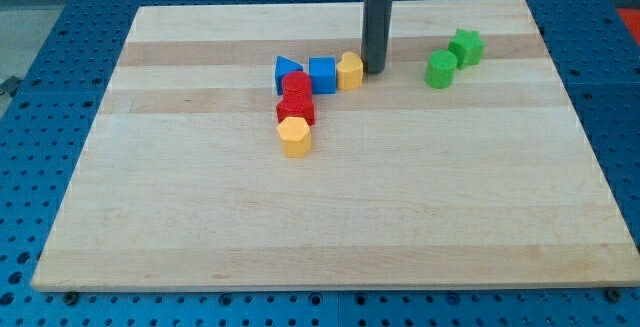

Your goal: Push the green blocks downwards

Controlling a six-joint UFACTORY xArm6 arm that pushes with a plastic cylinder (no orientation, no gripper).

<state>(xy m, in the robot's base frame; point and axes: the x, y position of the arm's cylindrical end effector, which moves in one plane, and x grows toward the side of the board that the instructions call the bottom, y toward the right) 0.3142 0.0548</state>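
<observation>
A green cylinder (439, 69) and a green star block (466, 46) sit touching at the view's upper right of the wooden board (330, 217). My tip (374, 69) rests on the board just right of a yellow block (350, 70), about 50 px left of the green cylinder. The rod rises straight toward the view's top.
A cluster lies left of my tip: a blue cube (322, 74), a blue triangle (287, 70), a red cylinder (296, 87), a red block (296, 109) and a yellow hexagon (295, 136). A blue perforated table surrounds the board.
</observation>
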